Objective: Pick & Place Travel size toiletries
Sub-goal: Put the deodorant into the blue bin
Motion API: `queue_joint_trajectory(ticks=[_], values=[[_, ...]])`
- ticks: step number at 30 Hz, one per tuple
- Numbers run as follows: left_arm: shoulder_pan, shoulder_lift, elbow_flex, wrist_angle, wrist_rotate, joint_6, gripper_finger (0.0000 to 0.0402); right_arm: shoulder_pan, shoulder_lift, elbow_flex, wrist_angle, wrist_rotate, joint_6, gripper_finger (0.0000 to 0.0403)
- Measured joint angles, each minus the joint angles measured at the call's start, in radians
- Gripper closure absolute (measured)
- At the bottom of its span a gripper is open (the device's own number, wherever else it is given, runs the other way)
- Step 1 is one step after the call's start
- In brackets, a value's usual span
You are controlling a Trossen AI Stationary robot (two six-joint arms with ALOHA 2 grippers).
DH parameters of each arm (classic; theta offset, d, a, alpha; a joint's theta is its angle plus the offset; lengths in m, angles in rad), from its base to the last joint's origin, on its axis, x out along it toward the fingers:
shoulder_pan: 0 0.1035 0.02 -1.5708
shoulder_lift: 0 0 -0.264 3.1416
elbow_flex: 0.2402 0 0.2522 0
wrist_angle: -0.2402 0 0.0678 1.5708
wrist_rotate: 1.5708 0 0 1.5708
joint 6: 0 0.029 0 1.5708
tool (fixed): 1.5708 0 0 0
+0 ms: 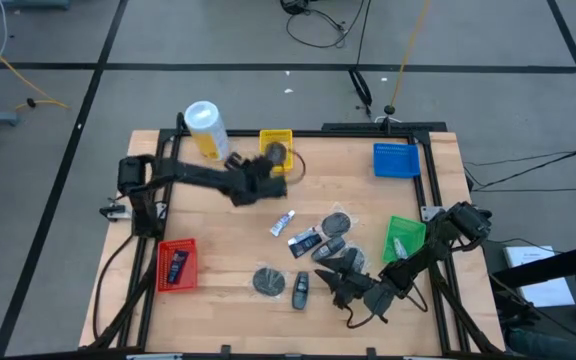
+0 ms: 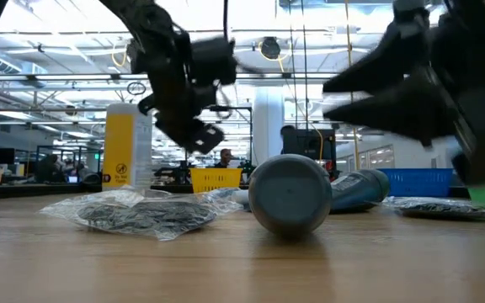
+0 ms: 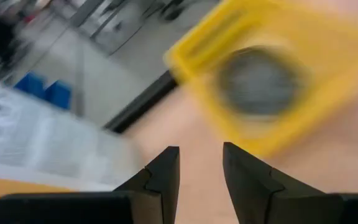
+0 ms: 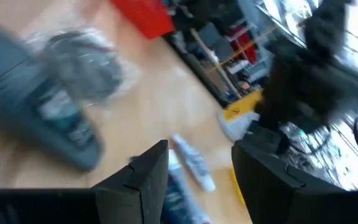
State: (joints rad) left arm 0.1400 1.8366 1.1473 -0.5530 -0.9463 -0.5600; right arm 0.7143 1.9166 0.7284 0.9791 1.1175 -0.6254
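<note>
We judge the sorting partly done: a grey disc (image 1: 277, 152) lies in the yellow tray (image 1: 276, 136) and a dark pack (image 1: 177, 265) in the red tray (image 1: 175, 281). Our left gripper (image 1: 268, 172) hangs beside the yellow tray, fingers parted, empty. Our right gripper (image 1: 336, 283) hovers empty and partly open over the remaining toiletries (image 1: 313, 245) mid-table.

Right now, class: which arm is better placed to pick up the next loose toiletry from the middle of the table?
Right. The right gripper hangs open beside the loose packs and discs; the left gripper is away at the yellow tray.
</note>
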Motion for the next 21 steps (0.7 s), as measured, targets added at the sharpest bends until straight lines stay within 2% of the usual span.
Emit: queue_joint_trajectory(ticks=[5,7,9,12,16,17,18,21], values=[[-0.187,0.000,0.000,0.180,0.009,0.127,0.0279,0.023,-0.155,-0.027,0.003,0.181,0.004,0.0232],[-0.253,0.000,0.000,0.244,0.048,0.188,0.0279,0.037,-0.248,-0.068,-0.021,0.191,0.076,0.0232],[-0.311,0.000,0.000,0.287,0.113,0.235,0.0279,0.047,-0.362,-0.123,-0.105,0.157,0.199,0.0232],[-0.389,0.000,0.000,0.326,0.168,0.271,0.0279,0.037,-0.551,-0.212,-0.295,0.003,0.434,0.0232],[-0.473,0.000,0.000,0.365,0.170,0.294,0.0279,-0.087,-0.790,-0.300,-0.515,-0.408,0.759,0.0232],[-0.487,0.000,0.000,0.373,0.169,0.295,0.0279,-0.124,-0.825,-0.318,-0.542,-0.478,0.801,0.0232],[-0.499,0.000,0.000,0.379,0.167,0.294,0.0279,-0.160,-0.847,-0.334,-0.555,-0.526,0.829,0.0232],[-0.518,0.000,0.000,0.372,0.143,0.287,0.0279,-0.264,-0.879,-0.364,-0.575,-0.570,0.852,0.0232]])
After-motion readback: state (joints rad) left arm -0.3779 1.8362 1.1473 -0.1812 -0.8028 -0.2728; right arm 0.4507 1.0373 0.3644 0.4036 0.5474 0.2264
